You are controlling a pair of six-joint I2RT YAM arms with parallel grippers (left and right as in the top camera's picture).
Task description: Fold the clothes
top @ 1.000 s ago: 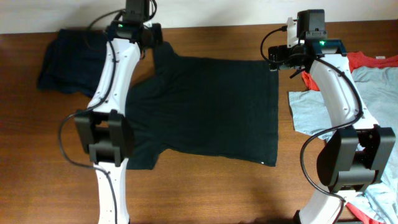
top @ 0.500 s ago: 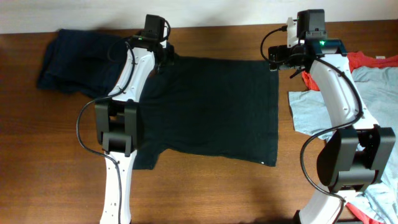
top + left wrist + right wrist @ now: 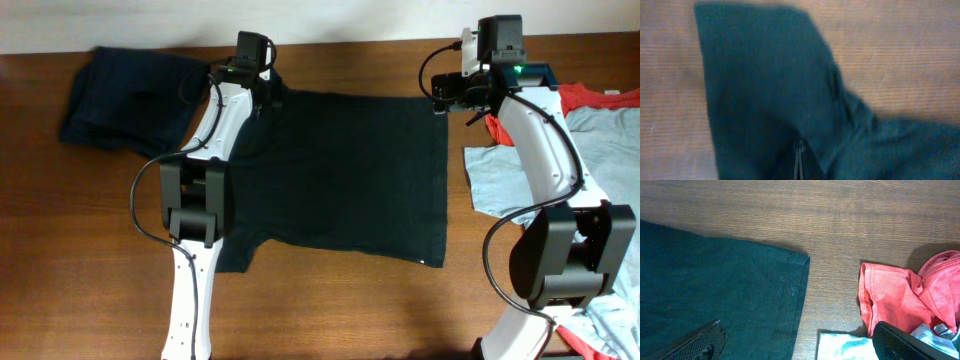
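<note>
A black T-shirt (image 3: 340,170) lies spread flat in the middle of the wooden table (image 3: 340,310). My left gripper (image 3: 262,98) is at its upper left shoulder. In the left wrist view its jaws (image 3: 799,152) are pressed together with dark cloth (image 3: 760,85) bunched round them, the sleeve stretching away beyond. My right gripper (image 3: 442,100) hovers open over the shirt's top right corner. In the right wrist view its two fingers (image 3: 700,341) stand wide apart above that hemmed corner (image 3: 740,285), holding nothing.
A dark navy shirt (image 3: 125,95) is crumpled at the back left. Red-orange (image 3: 590,98) and light blue-grey (image 3: 600,150) shirts are piled at the right, also in the right wrist view (image 3: 900,300), close to the black shirt's edge.
My left arm has swung to the right, from beside the navy shirt to the black shirt's upper left shoulder, drawing the sleeve inward. The right arm has not moved.
</note>
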